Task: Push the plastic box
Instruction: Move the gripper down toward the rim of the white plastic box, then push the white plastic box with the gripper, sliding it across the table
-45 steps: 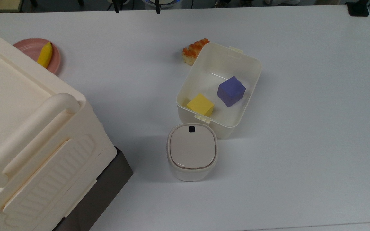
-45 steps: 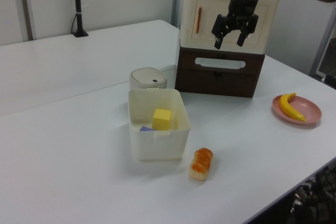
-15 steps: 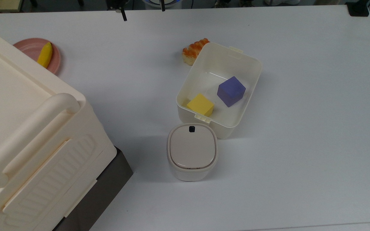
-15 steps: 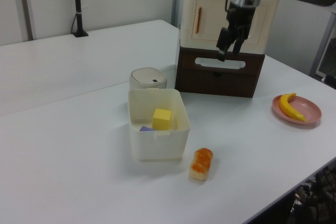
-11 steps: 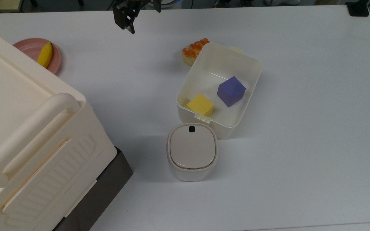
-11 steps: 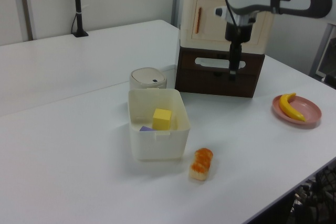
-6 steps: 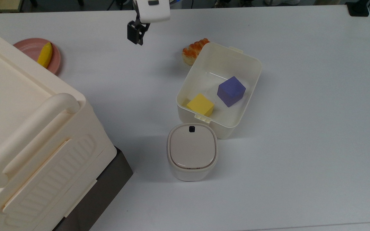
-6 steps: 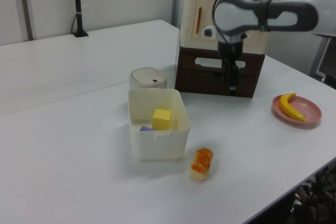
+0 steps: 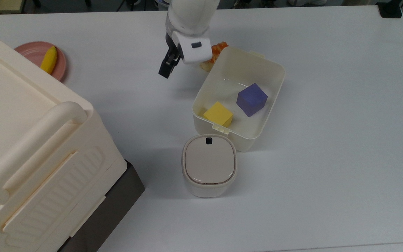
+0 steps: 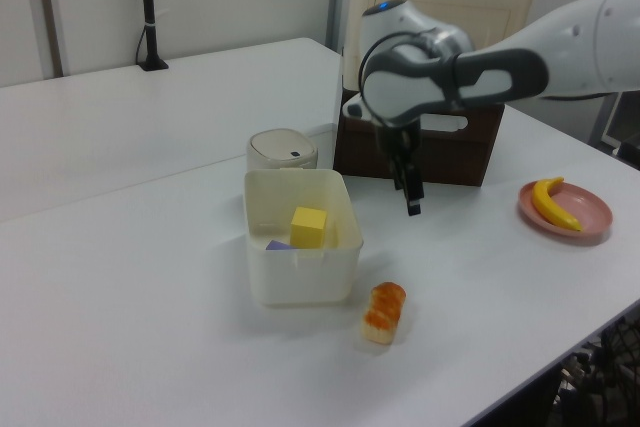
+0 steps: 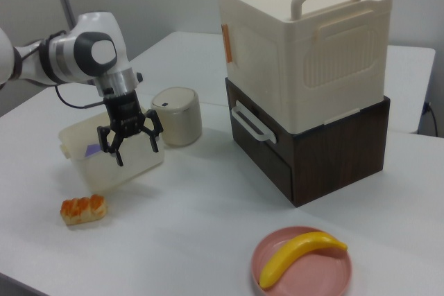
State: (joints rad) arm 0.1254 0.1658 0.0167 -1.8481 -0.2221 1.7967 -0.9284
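Behind gripper (image 11: pixel 131 148), plastic box (image 11: pixel 132 163) part-hidden.

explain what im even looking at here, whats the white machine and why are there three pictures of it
The white machine is a robot arm. At its end is a black two-fingered tool, open here and holding nothing.

The three pictures show one moment from three cameras: the top view looks down on the table, the left view and the right view look across it from opposite sides.

On the table stands a lidless plastic box with a yellow cube and a purple cube inside. Close beside it is a small bin with a beige lid. A piece of toy bread lies by the box. A banana rests on a pink plate. A large cream chest with a handle sits on a dark drawer unit.

The tool hovers beside the box, seemingly about to push it.
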